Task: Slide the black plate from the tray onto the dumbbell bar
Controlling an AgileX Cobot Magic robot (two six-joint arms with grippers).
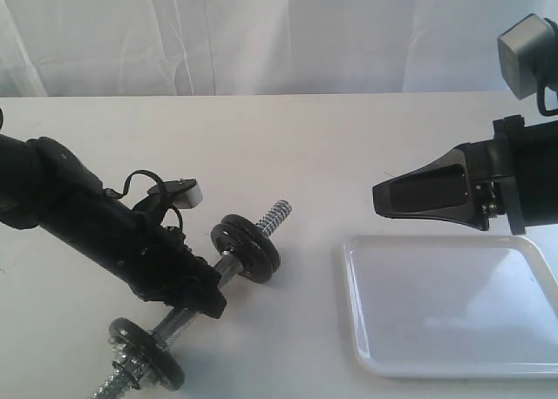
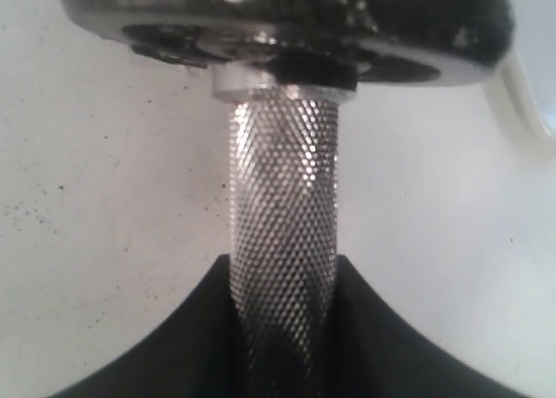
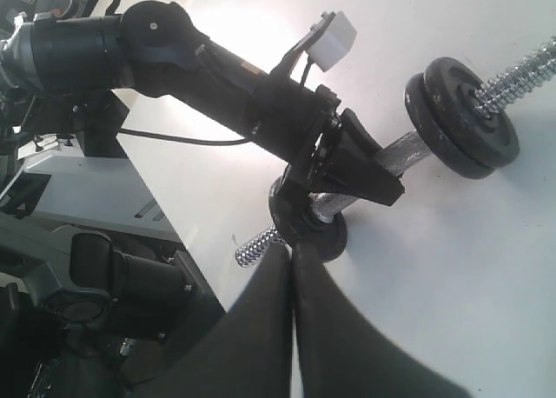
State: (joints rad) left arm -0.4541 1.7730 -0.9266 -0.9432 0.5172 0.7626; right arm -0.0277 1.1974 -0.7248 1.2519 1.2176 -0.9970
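The chrome dumbbell bar (image 1: 228, 267) lies slanted on the white table. My left gripper (image 1: 209, 299) is shut on its knurled middle (image 2: 282, 181). Two black plates (image 1: 246, 246) sit pressed together on the bar just inside its far threaded end (image 1: 275, 214). I cannot tell which of them is the task's plate. A third black disc (image 1: 144, 351) sits near the bar's near end. The white tray (image 1: 453, 303) on the right holds nothing. My right gripper (image 1: 379, 199) hovers shut and empty over the tray's far left corner. The right wrist view shows both plates (image 3: 460, 111) and the left gripper (image 3: 382, 185).
A white curtain hangs behind the table. The right arm's grey camera box (image 1: 527, 55) sticks up at the far right. The right wrist view shows the table's edge with the robot's base and frame (image 3: 78, 268) beyond it.
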